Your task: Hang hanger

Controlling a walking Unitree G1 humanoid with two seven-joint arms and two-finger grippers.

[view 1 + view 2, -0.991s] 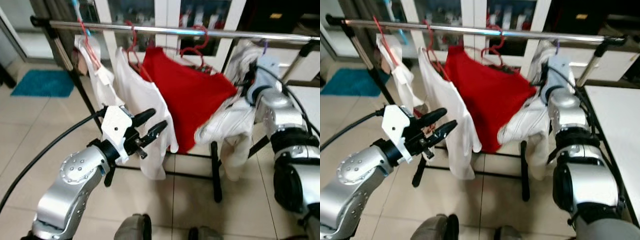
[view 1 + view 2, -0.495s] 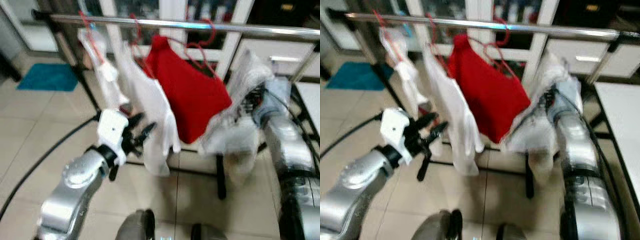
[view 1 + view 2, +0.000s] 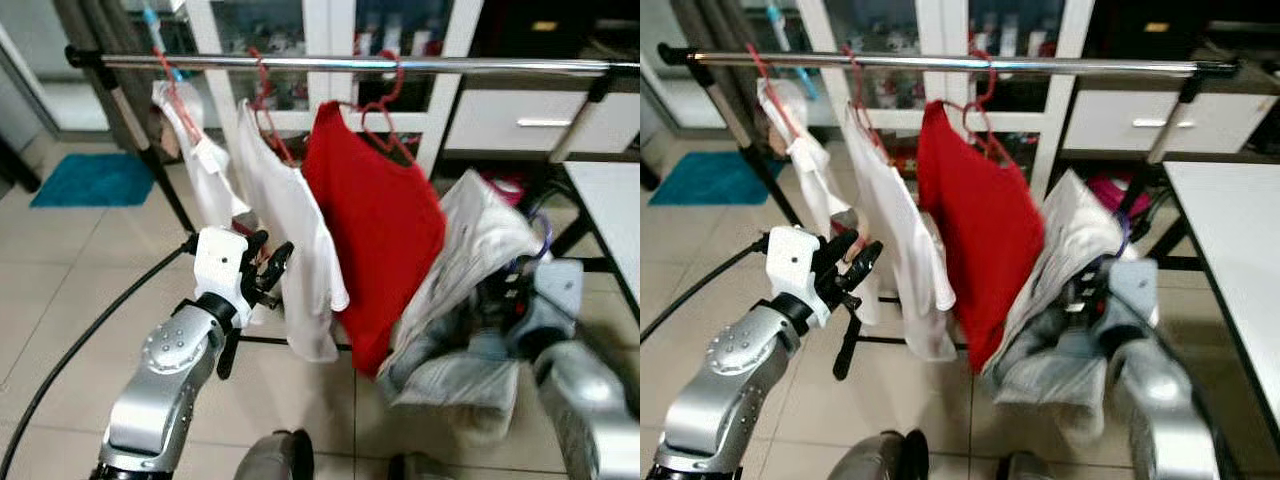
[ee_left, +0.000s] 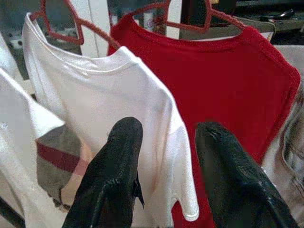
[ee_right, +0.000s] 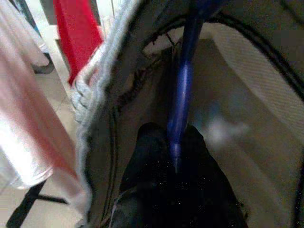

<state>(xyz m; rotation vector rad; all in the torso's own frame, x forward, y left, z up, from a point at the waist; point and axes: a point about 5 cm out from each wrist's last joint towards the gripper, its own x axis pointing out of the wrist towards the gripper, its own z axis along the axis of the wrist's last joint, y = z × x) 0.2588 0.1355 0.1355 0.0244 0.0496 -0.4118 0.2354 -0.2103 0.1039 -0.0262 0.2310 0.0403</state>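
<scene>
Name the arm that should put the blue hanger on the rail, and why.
Right. The right gripper is shut on the blue hanger carrying the pale garment, below the rail. The left gripper is open and empty, by the white shirt.

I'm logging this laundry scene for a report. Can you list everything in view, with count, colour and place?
Clothes rail: one, silver bar on a black frame, across the top.
Red hangers: three, hooked on the rail.
Red shirt: one, on the rightmost red hanger, mid-rail.
White shirt: one, just left of the red shirt.
White garment: one, at the rail's left end.
Blue hanger: one, carrying pale grey-white clothing, off the rail and low on the right.
Teal mat: one, on the tiled floor, far left.
White cabinets: behind the rail.
White table: one, right edge.
Left hand: black fingers open, beside the white shirt.
Right hand: fingers closed on the blue hanger.
</scene>
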